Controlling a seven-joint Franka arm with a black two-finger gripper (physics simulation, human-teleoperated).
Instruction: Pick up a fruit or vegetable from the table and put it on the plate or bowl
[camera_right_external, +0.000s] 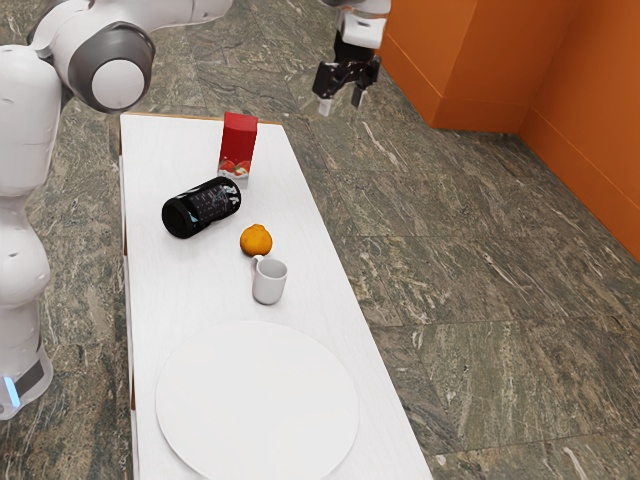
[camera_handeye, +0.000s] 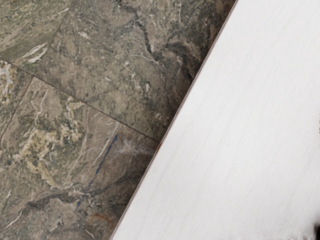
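One orange (camera_right_external: 257, 240) sits just beside a mug (camera_right_external: 269, 280) on the desk (camera_right_external: 180, 290); the released, empty tool (camera_right_external: 341, 100) hovering well apart could knock that mug when reaching in.

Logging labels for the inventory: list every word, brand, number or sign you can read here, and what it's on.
No text is readable.
Black canister: pale print on its side, too small to read.
Red carton: red fruit picture, no legible words.
White mug, orange, white plate: no markings.
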